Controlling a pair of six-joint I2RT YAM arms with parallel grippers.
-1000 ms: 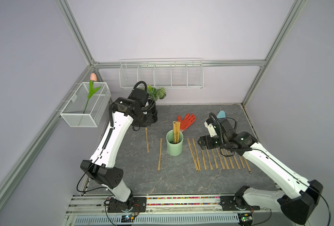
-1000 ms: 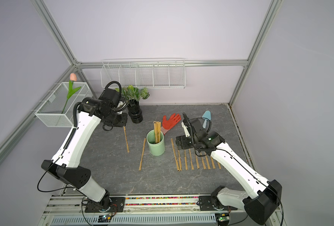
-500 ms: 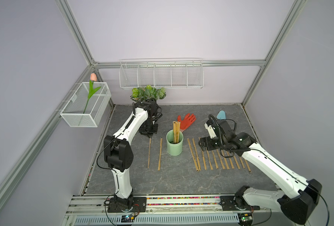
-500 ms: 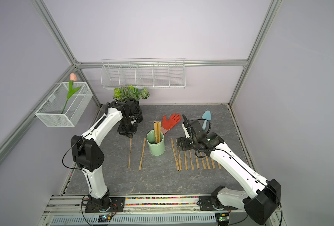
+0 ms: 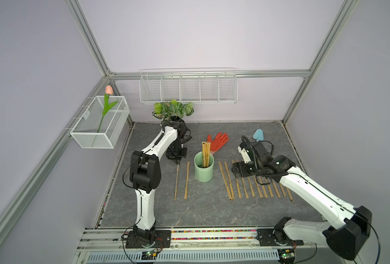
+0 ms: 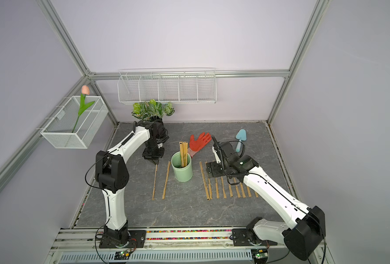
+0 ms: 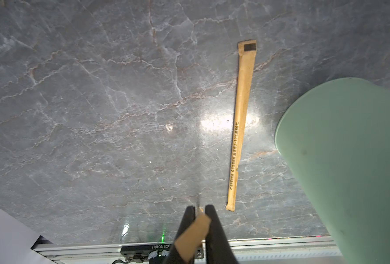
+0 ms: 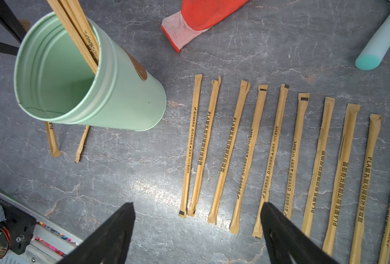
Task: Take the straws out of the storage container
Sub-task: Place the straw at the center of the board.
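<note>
Firmly closed, the left gripper (image 7: 199,209) pinches the far end of one paper-wrapped straw (image 5: 177,180), which runs from the tips toward the near edge. Just to its right a second straw (image 7: 239,128) lies flat on the grey marbled tabletop (image 5: 203,210), parallel to it and apart from it. Right of that pair stands the mint-green storage container (image 5: 203,173), upright, with a small bundle of straws (image 5: 205,152) inside that leans on the far rim and sticks out well above it. Farther right, the right gripper (image 8: 197,205) hovers with its jaws spread wide and nothing between them, over the far ends of a row of straws (image 5: 249,182) laid side by side on the table, about ten of them. Beyond the cup lies a red work glove (image 5: 219,141), and to its right a pale blue trowel (image 5: 258,134). A leafy plant in a black vase (image 5: 173,109) stands at the back, left of centre.
</note>
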